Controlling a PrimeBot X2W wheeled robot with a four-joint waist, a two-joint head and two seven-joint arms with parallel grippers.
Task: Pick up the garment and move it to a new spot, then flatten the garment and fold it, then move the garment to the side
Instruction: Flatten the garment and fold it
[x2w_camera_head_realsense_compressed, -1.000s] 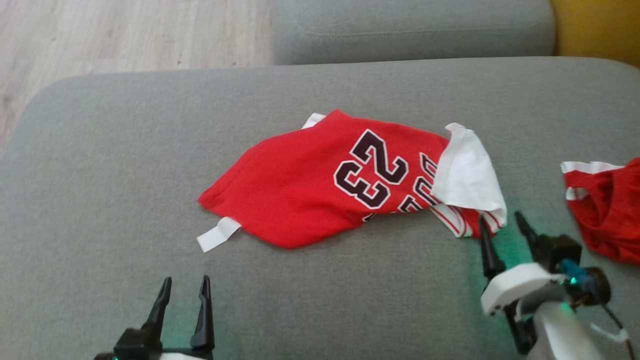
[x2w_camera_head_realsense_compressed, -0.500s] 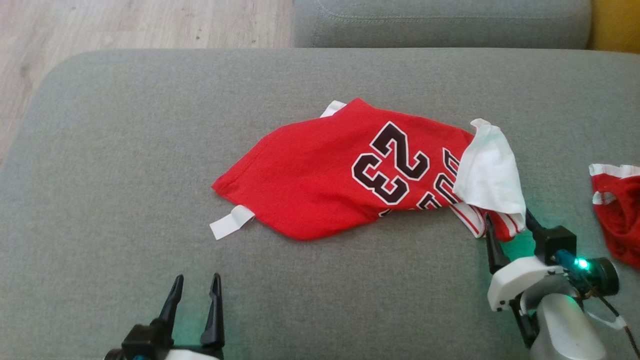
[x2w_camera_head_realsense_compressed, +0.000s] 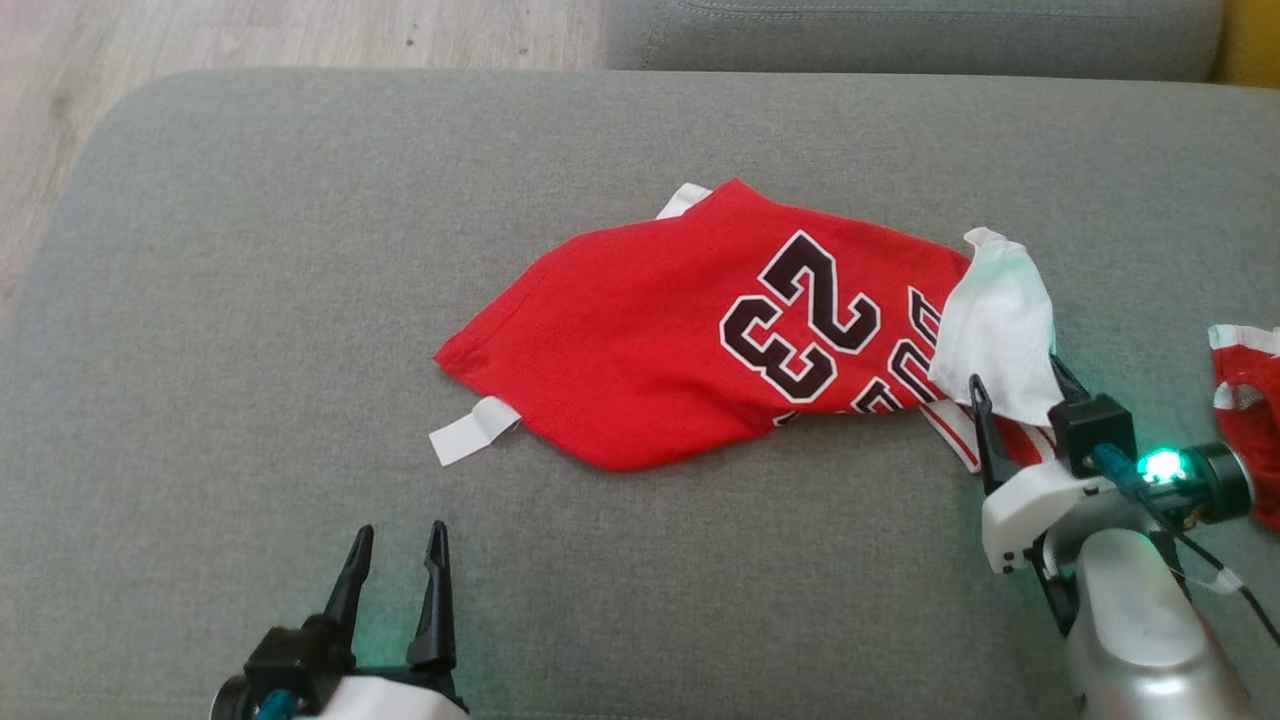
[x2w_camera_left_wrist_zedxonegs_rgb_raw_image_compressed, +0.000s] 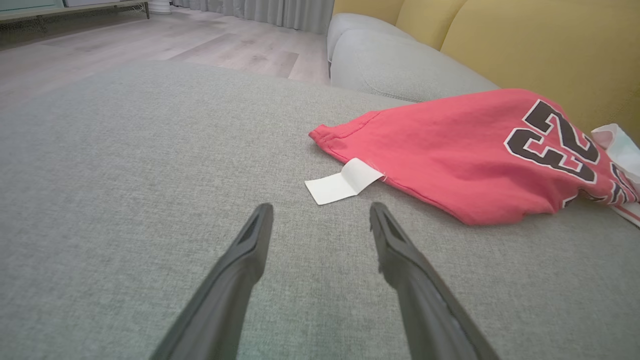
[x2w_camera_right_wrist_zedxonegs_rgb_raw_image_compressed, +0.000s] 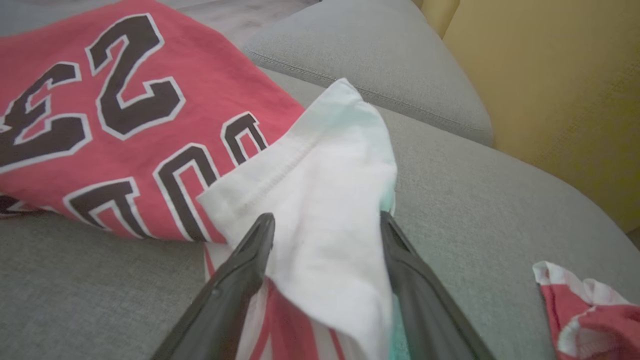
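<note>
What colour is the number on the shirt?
The number is black with white edges; the head view shows it best.

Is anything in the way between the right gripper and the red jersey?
Nothing visible is. The right gripper is open, with its fingers on either side of the white fold at the end of the red jersey.

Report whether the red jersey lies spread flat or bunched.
Bunched, not spread: the red jersey lies skewed on the grey cushion, its white flap flipped over the lettering.
</note>
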